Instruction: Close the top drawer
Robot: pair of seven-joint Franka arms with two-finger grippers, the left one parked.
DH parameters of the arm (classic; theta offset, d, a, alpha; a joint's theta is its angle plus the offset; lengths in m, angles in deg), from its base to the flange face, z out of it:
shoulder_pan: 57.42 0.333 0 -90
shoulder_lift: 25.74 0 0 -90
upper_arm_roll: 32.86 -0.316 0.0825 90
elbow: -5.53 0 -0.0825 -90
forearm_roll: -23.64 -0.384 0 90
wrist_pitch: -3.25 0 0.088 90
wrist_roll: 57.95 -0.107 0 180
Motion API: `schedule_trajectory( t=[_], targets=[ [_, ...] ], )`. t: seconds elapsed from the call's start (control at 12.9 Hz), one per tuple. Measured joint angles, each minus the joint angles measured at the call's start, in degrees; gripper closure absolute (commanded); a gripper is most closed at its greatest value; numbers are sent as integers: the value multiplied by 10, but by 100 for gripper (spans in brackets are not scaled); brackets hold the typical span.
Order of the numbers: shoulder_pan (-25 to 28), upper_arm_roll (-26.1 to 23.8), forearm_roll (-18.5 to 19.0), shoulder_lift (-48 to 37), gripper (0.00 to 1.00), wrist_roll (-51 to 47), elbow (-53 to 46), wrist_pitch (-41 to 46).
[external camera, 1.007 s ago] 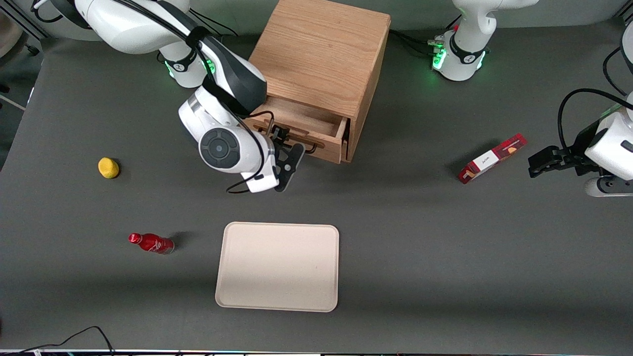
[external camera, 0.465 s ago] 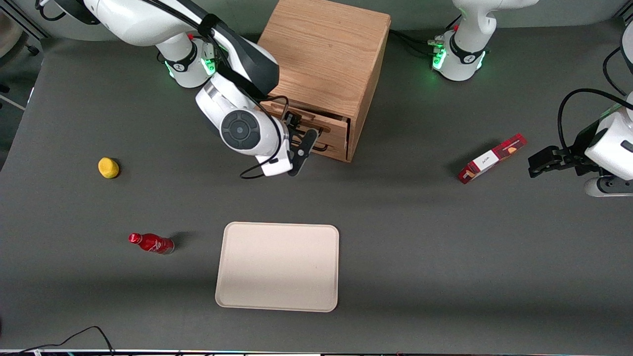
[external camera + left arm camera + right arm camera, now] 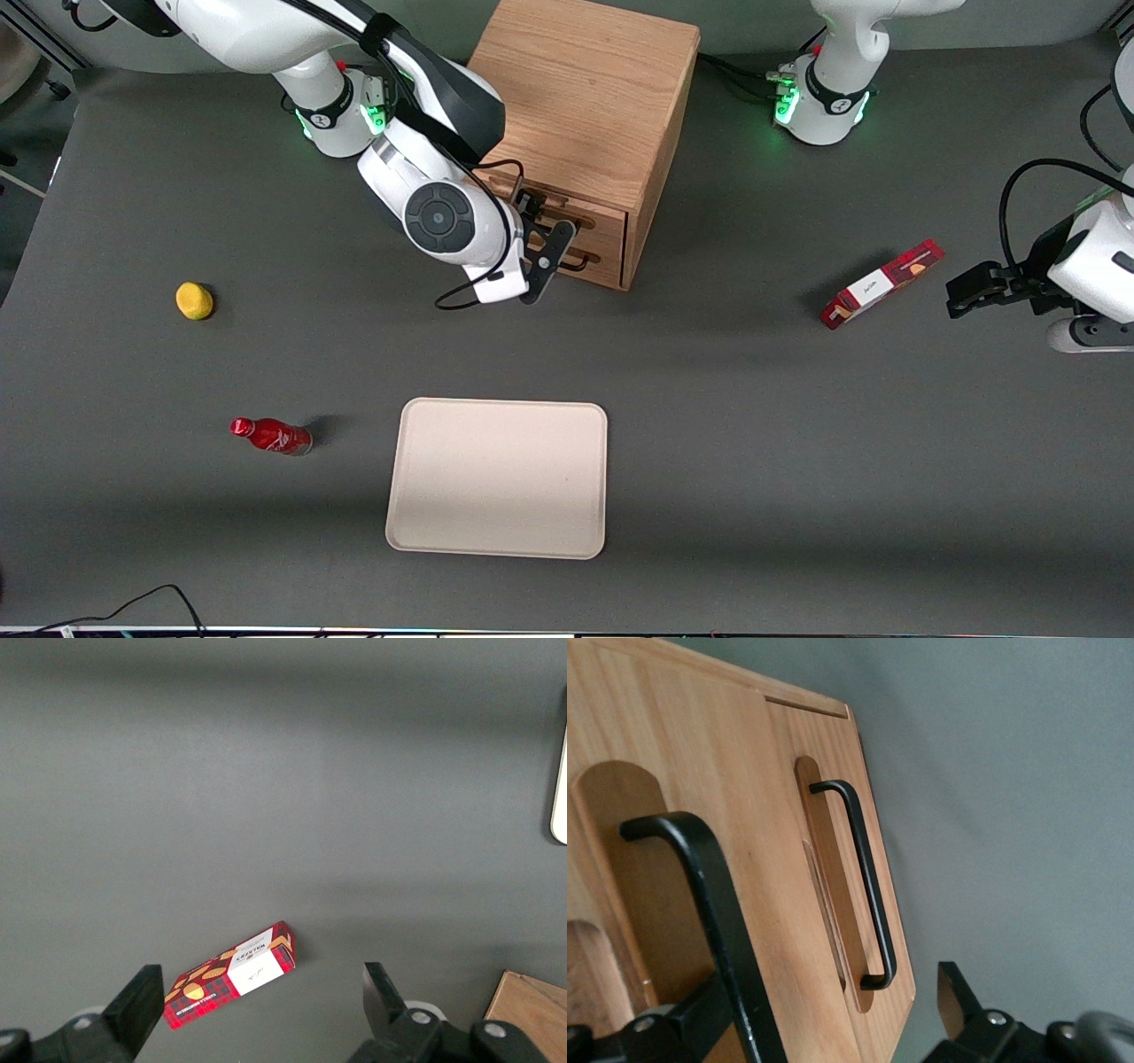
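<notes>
Your gripper (image 3: 547,251) sits right at the front of the oak cabinet (image 3: 585,97), its fingers spread open around the black handle (image 3: 713,930) of the top drawer (image 3: 580,232), clamped on nothing. That drawer's front lies flush with the cabinet face, directly above the lower drawer (image 3: 833,904) with its own black pull. A cream tray (image 3: 498,477) lies nearer the front camera than the cabinet. Toward your working arm's end rest a yellow lemon (image 3: 194,300) and a red bottle (image 3: 270,436) on its side. Toward the parked arm's end lies a red plaid snack box (image 3: 230,974); its white label carries writing too small to read.
</notes>
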Motion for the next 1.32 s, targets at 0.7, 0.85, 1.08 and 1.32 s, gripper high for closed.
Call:
schedule_trajectory(
  t=[0.7, 0.85, 1.08, 1.32],
  targets=[
    [-19, -19, -41, -61, 0, -33, -27, 50],
    [-28, -17, -42, -116, 0, -61, -57, 85],
    [-31, 46, -33, -237, 0, -149, -73, 157],
    [-36, 193, -13, -342, 0, -155, -68, 220]
  ],
)
